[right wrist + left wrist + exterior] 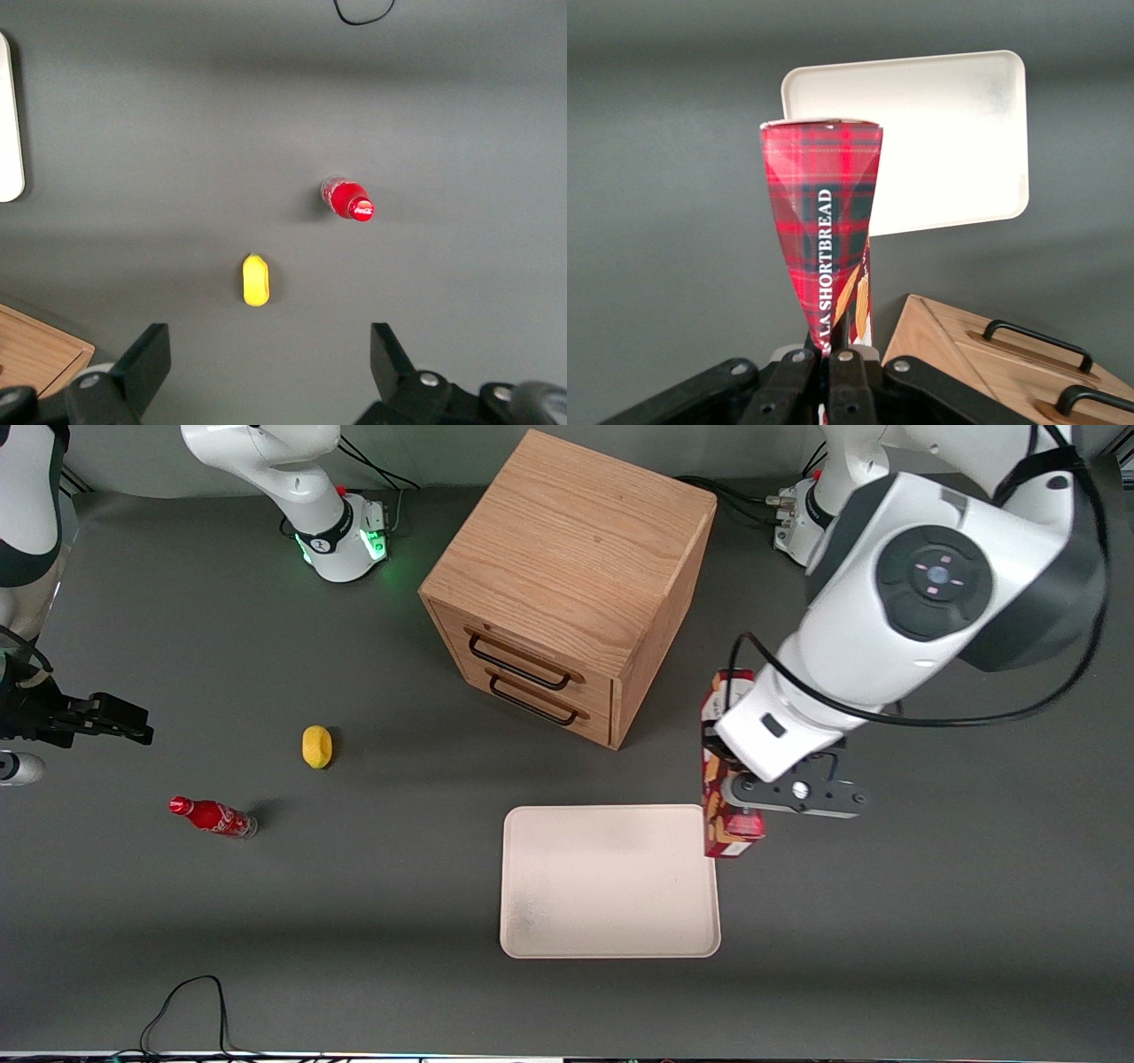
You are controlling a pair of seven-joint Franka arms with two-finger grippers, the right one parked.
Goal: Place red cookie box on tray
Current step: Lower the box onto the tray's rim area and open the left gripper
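Observation:
The red cookie box [722,815], a long tartan carton with cookie pictures, hangs in the air beside the tray's edge toward the working arm's end. My left gripper [753,788] is shut on it, and the wrist hides the middle of the carton. In the left wrist view the red cookie box [824,230] rises from between the closed fingers [799,363], and my gripper [831,347] pinches its middle. The tray [609,881] lies flat and bare on the grey table, nearer the front camera than the cabinet. The tray [948,142] shows past the carton's tip.
A wooden two-drawer cabinet [567,584] stands mid-table, farther from the front camera than the tray. A yellow lemon-like object [317,746] and a small red soda bottle [213,817] lie toward the parked arm's end. A black cable [190,1005] loops at the table's near edge.

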